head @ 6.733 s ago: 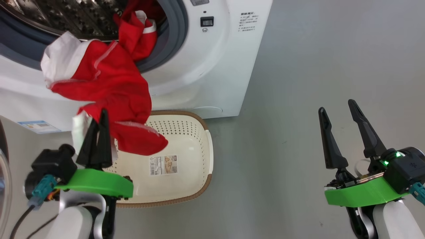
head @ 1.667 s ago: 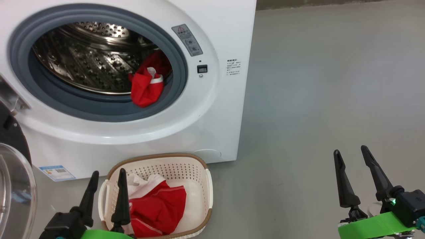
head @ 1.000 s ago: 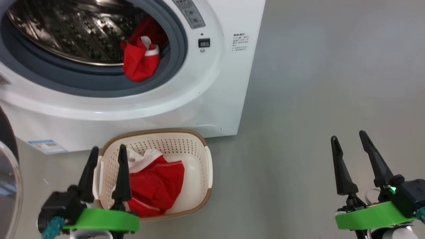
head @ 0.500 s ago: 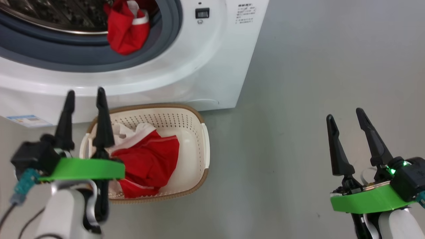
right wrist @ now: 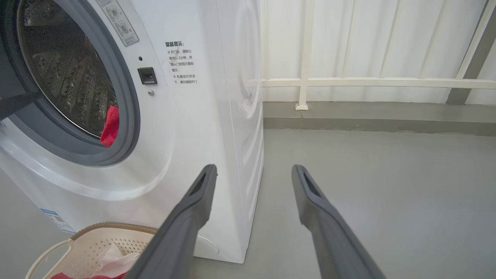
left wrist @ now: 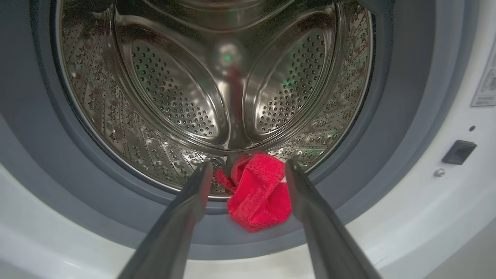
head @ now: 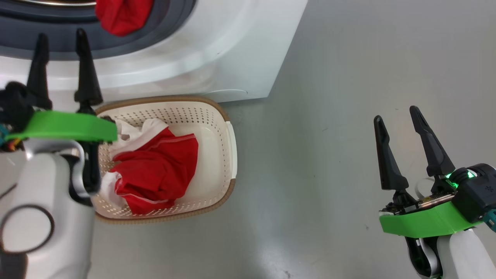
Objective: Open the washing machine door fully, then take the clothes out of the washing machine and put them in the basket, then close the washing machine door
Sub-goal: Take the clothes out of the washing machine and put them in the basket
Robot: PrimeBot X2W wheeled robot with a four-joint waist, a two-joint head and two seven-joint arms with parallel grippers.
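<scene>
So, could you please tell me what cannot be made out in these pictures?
- Head view: the left side of the basket, behind the left gripper mount and arm.
- Head view: the basket's bottom, under the red clothes.
- Head view: the inside of the washing machine, cut off by the top edge.
</scene>
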